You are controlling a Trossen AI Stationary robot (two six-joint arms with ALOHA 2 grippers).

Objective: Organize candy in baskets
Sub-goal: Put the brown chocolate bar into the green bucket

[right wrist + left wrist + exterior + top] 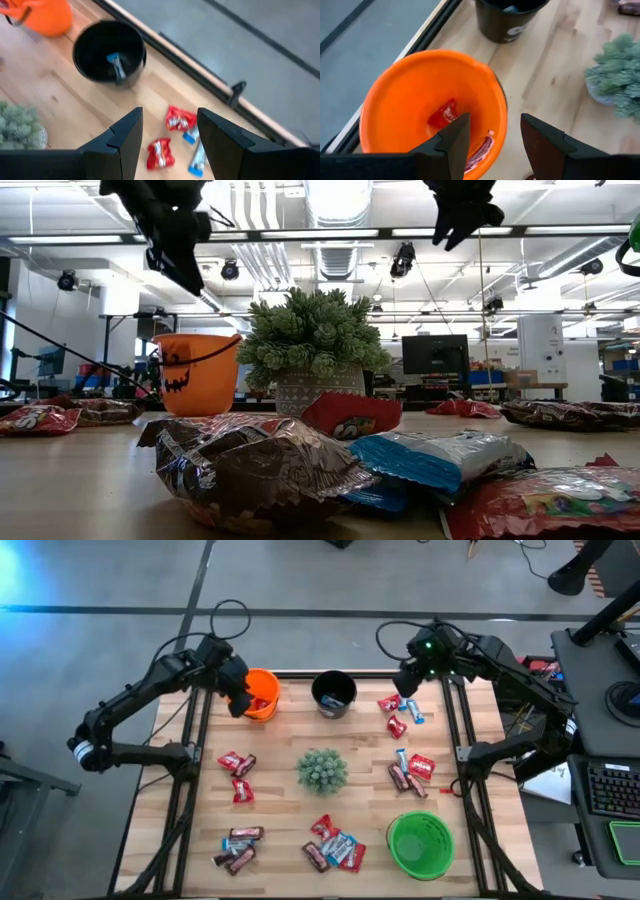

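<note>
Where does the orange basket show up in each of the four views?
High view: orange basket at the table's far edge, under the left hand.
Low view: left of centre, with a jack-o'-lantern face.
Left wrist view: fills the lower left, red candy inside.
Right wrist view: top-left corner.
Shared landmark: the black basket beside it.

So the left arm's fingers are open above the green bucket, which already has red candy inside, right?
Not quite: it is the orange bucket, not a green one. The left wrist view shows the left gripper open above it, with red candy inside.
</note>
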